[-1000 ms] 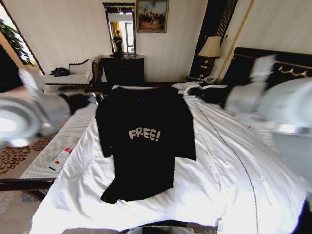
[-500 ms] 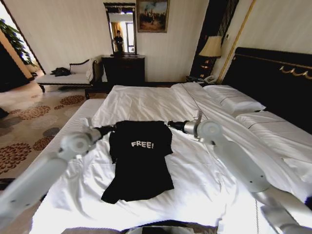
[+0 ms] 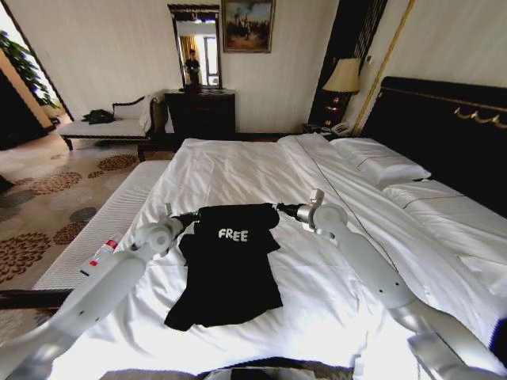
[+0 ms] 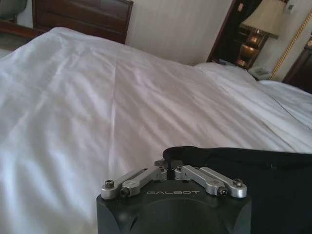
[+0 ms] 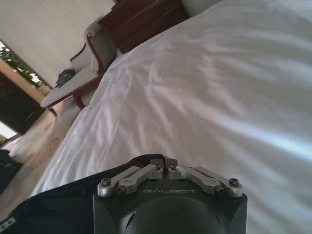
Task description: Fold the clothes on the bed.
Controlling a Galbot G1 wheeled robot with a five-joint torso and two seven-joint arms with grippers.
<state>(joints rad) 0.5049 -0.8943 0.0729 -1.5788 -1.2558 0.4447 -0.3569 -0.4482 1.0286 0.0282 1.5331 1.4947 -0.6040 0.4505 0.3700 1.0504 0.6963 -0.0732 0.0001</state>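
The clothes, a black T-shirt (image 3: 230, 273) with white "FREE" lettering, lie on the white duvet of the bed (image 3: 238, 166), hem toward me. Its top edge is lifted and bunched a little between my two grippers. My left gripper (image 3: 190, 218) pinches the shirt's left shoulder. My right gripper (image 3: 282, 208) pinches the right shoulder. In the left wrist view the left gripper (image 4: 168, 168) is shut on black fabric (image 4: 258, 180). The right wrist view has the right gripper (image 5: 163, 164) shut on the dark cloth (image 5: 58, 212) just over the duvet.
White pillows (image 3: 380, 162) lie against the dark headboard (image 3: 444, 131) on the right. A pale bench beside the bed's left edge carries a small bottle (image 3: 101, 255). A chaise (image 3: 111, 123), a dresser with mirror (image 3: 200, 111) and a lamp (image 3: 342, 77) stand by the far wall.
The shirt was held up high and spread before the camera. Both grippers have since come down toward the duvet with it, and its top edge has drawn slightly toward me, creasing the lettering.
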